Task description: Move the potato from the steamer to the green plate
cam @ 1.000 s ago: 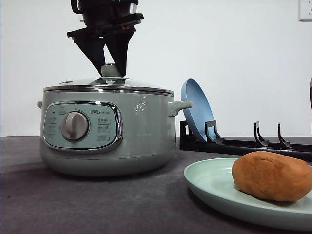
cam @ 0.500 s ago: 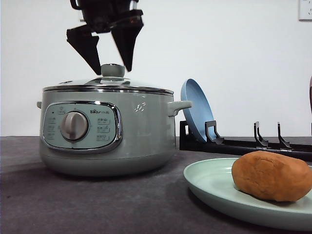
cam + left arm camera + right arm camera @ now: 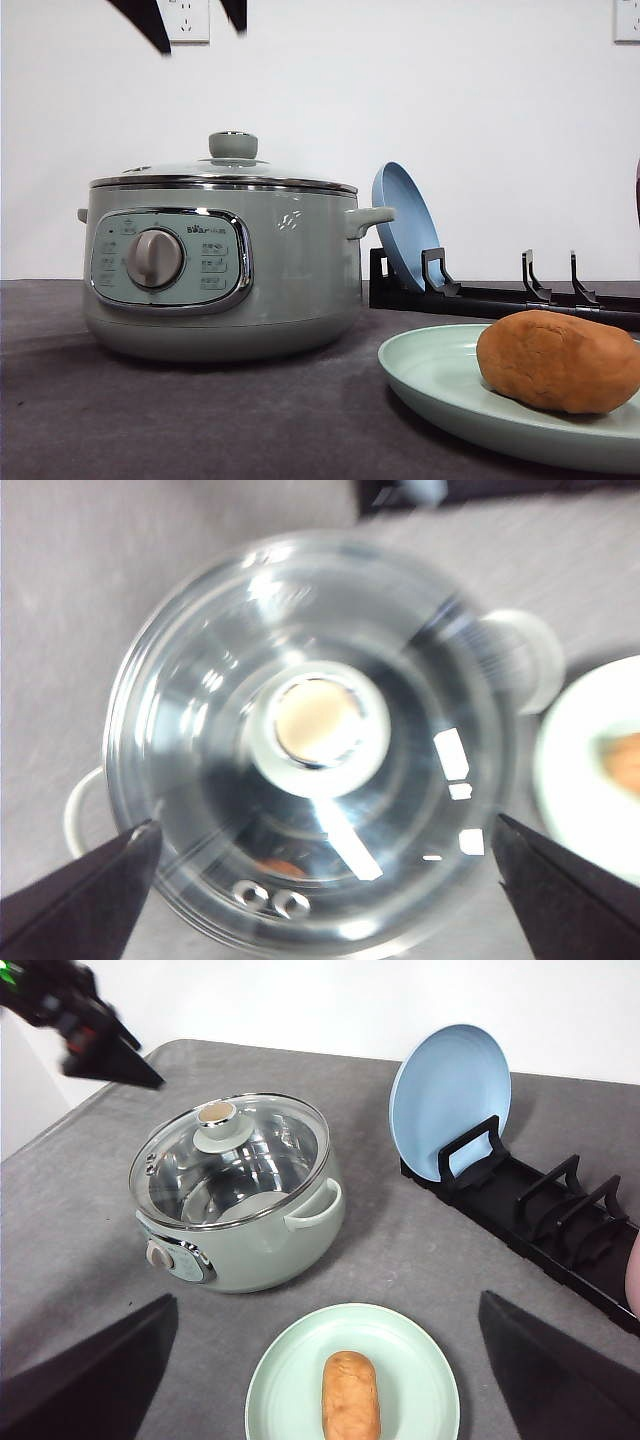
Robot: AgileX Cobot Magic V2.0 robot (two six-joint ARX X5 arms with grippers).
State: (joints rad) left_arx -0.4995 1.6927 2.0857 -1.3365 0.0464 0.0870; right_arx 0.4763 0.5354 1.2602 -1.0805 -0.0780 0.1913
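Potato [image 3: 350, 1396] lies on green plate [image 3: 290, 1385], steamer [image 3: 240, 1210] apparently lidded.

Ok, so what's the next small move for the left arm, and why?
Probably just retreat to rest. The oblong orange-brown potato already lies on the pale mint-green plate, the sage-green steamer has its knobbed glass lid on, and the left gripper hangs open above the lid, holding nothing.

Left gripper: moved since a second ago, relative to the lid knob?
Yes. The left gripper has risen from around the lid knob to well above it, fingers open; the steamer stayed put.
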